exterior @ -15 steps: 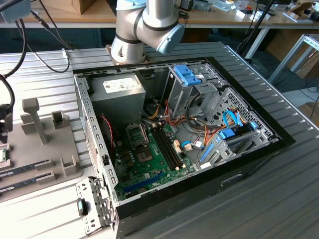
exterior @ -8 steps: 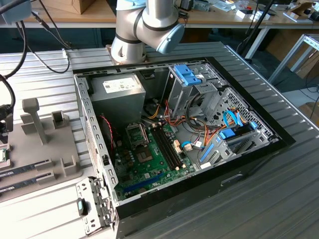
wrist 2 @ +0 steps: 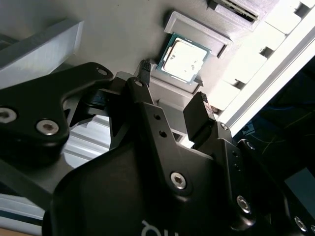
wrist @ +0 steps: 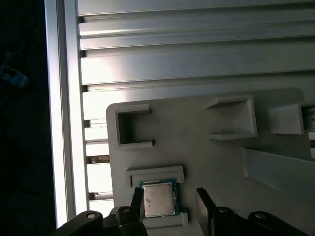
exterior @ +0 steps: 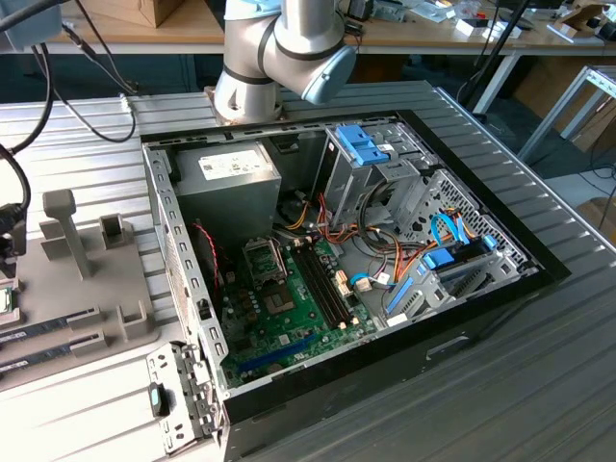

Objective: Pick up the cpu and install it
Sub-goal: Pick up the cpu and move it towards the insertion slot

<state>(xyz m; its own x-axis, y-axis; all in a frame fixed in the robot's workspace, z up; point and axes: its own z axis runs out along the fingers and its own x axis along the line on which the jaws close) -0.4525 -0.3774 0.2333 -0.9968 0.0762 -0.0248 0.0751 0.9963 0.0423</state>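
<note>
Hovering above the cpu point(wrist: 158, 199), end effector point(wrist: 169, 192) released, fingers point(wrist: 136, 200) spread either side, cpu flat in a gray fixture tray's point(wrist: 197, 152) pocket.

cpu point(wrist 2: 184, 60) point(wrist: 158, 200): sq, silvery top w/ green rim, flat in gray fixture point(wrist: 197, 123) recess.

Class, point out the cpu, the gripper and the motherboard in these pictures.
cpu point(wrist 2: 184, 60): second wrist view, middle of its silvery top.
gripper point(wrist 2: 173, 81): second wrist view, midway between its open fingertips.
motherboard point(exterior: 279, 332): exterior view, bare green board.
</note>
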